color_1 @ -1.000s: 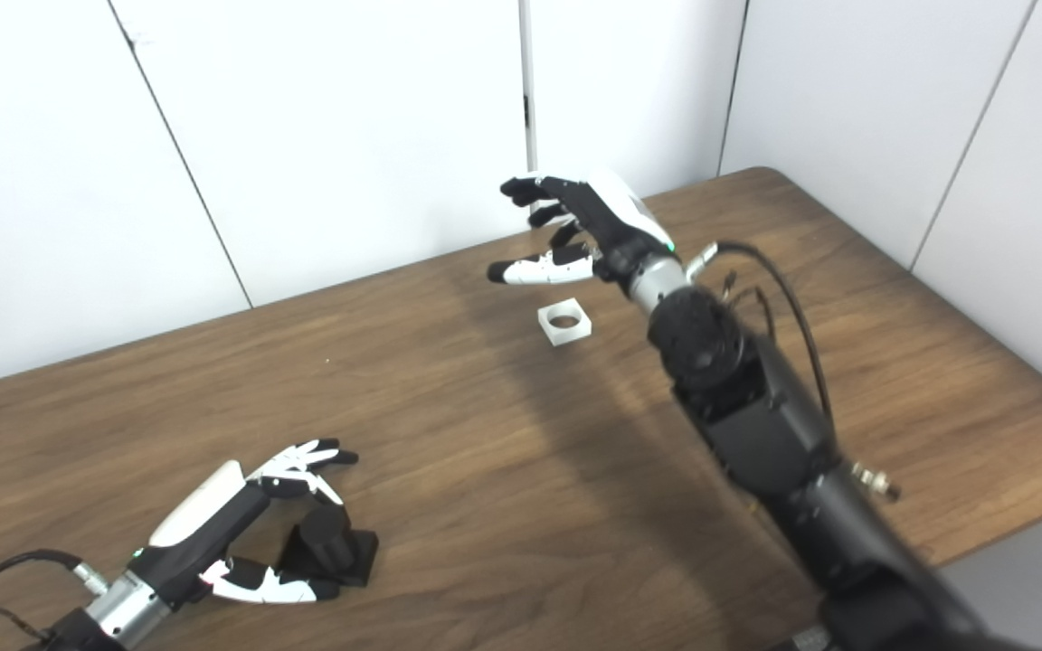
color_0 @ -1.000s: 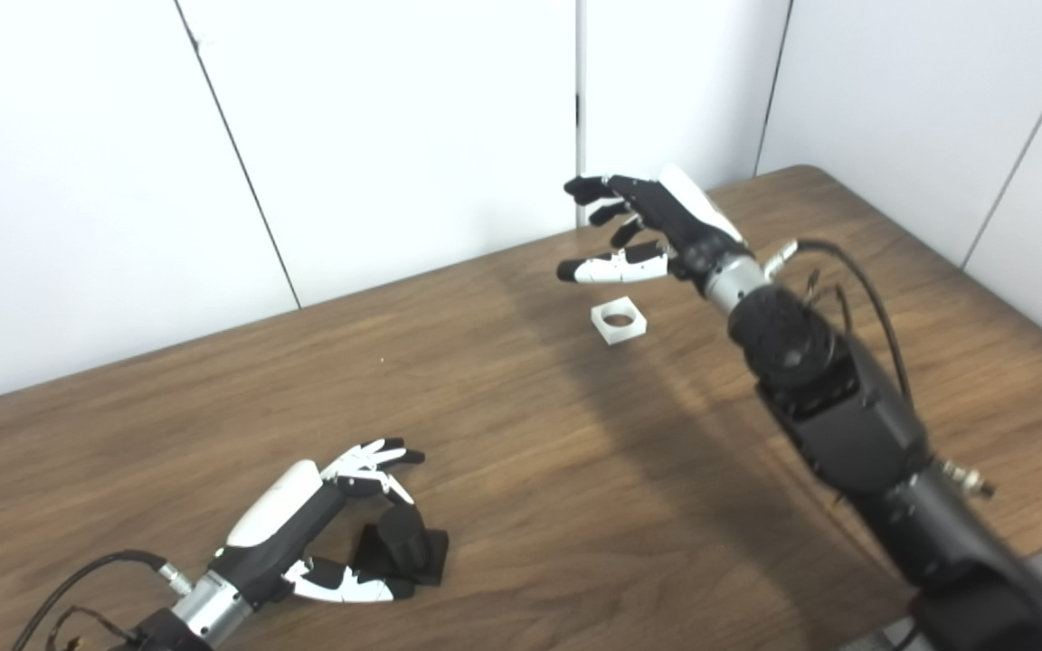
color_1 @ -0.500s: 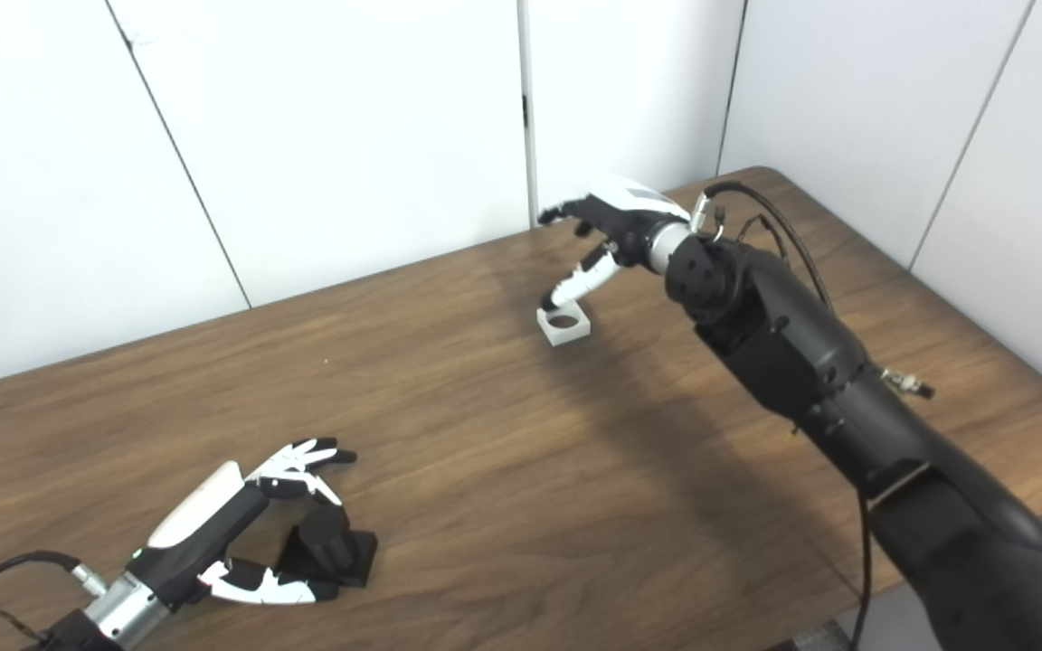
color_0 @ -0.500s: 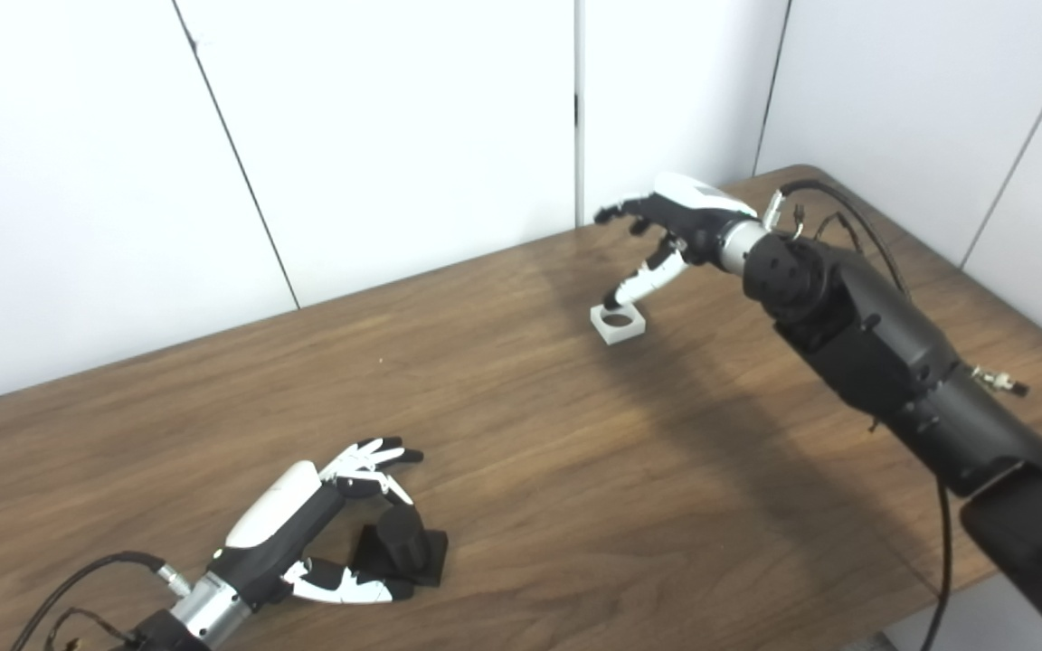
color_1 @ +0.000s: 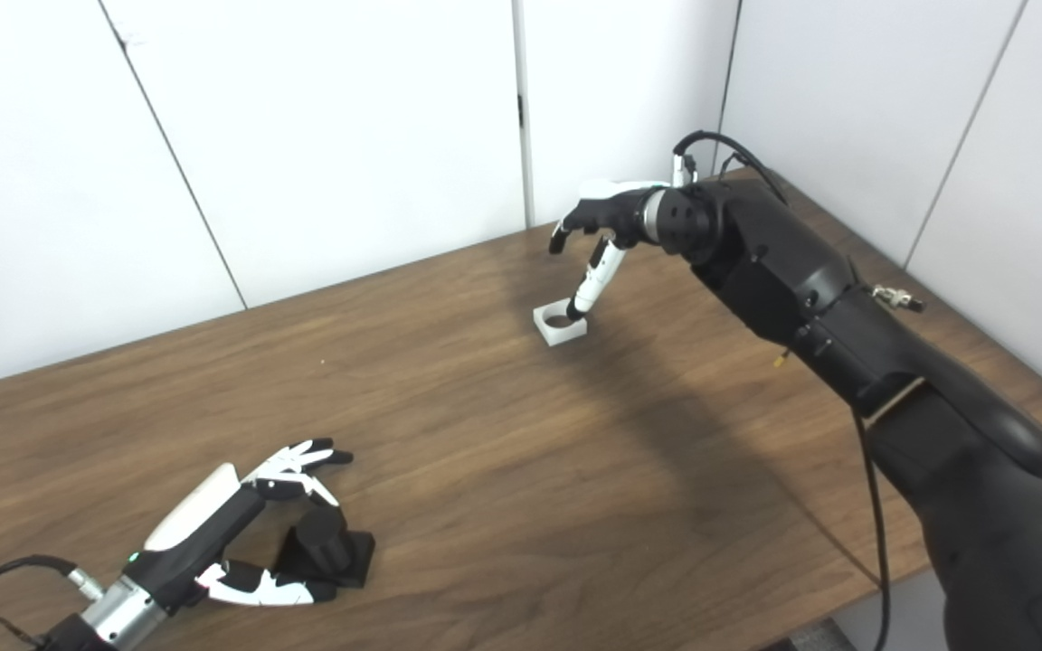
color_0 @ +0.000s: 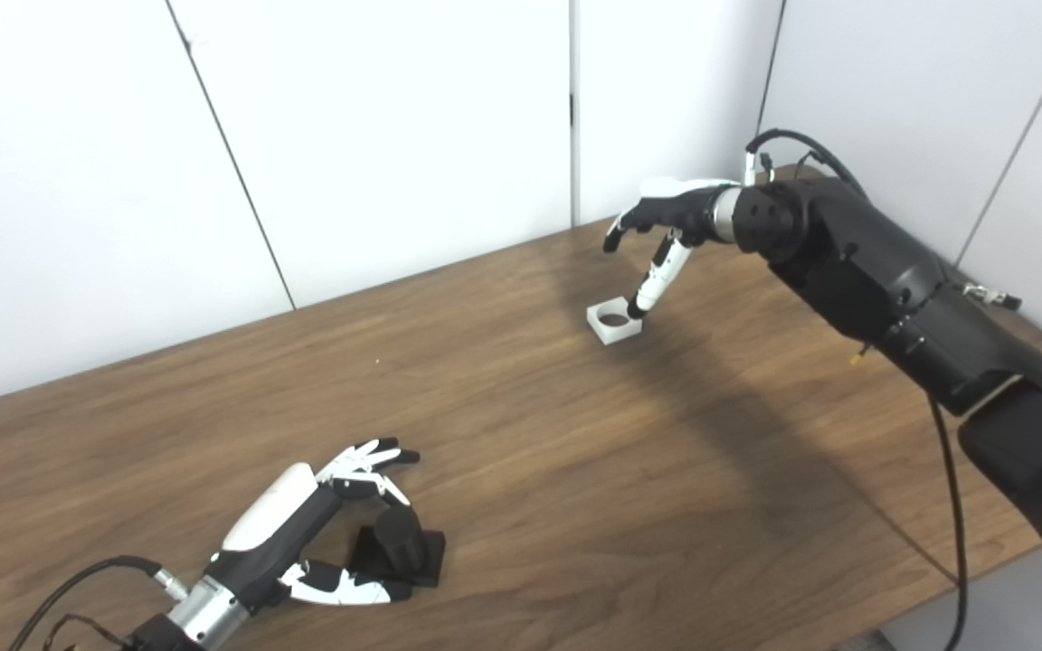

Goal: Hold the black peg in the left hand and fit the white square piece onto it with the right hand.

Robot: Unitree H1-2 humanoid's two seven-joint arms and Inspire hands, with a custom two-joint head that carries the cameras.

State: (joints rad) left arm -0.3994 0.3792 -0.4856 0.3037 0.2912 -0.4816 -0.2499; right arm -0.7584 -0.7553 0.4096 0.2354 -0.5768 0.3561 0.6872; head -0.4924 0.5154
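Observation:
The black peg [color_0: 397,541], a short cylinder on a square black base, stands on the table near the front left. My left hand [color_0: 313,529] cups around it, fingers behind and thumb in front, still apart, not closed on it. The white square piece [color_0: 614,321] with a round hole lies flat at the far middle of the table [color_0: 530,470]. My right hand [color_0: 666,226] hangs open just above and behind it, palm down; its thumb points down to the piece's right rim, and the fingers curl above without touching.
White wall panels stand right behind the table's far edge. The right forearm [color_0: 892,298] stretches across the table's right side, with a cable looping below it. The table's front edge runs along the lower right.
My right hand has rolled palm down and dropped toward the white piece, its thumb now reaching the piece's rim. The right forearm swung to the right. Left hand and peg have not moved.

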